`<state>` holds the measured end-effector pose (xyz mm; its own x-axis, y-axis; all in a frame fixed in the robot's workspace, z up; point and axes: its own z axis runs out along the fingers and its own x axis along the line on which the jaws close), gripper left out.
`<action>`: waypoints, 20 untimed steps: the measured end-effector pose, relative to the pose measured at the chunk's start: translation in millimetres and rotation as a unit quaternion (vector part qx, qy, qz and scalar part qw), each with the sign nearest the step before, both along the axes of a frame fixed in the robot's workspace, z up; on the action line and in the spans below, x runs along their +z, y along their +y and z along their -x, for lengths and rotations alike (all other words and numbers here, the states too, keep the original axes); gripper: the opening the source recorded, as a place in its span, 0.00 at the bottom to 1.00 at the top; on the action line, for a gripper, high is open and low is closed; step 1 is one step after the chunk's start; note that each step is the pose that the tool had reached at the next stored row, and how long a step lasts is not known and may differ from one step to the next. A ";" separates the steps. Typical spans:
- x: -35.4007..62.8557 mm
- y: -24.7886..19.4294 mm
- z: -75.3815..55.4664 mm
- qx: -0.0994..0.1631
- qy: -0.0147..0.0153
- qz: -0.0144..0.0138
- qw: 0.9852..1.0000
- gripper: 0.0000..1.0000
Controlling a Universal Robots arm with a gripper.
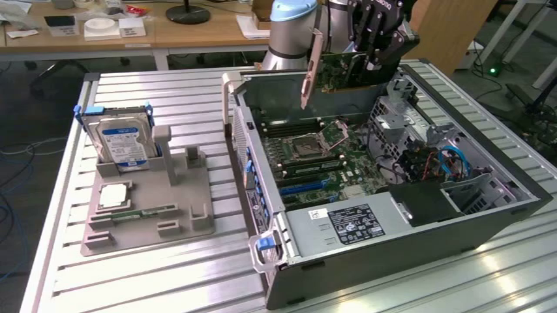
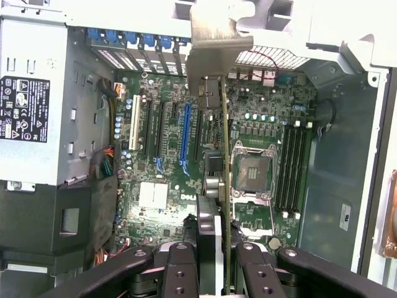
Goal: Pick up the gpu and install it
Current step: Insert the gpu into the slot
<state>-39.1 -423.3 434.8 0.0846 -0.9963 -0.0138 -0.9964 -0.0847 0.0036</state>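
Currently the gripper (image 1: pixel 376 60) is clamped on the upper edge of the gpu (image 1: pixel 340 72), holding the card upright above the far end of the open computer case (image 1: pixel 409 261). Seen edge-on from the wrist, the card hangs over the motherboard (image 2: pixel 161 155), between the blue expansion slot (image 2: pixel 184 133) and the CPU socket (image 2: pixel 251 171). Its metal bracket (image 2: pixel 214 43) is toward the case's rear wall.
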 end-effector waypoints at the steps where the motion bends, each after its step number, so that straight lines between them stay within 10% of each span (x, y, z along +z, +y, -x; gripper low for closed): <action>1: 0.0 0.0 0.0 0.001 0.000 0.000 1.000 0.28; 20: -8.2 0.0 0.1 -0.007 0.000 0.000 1.000 0.28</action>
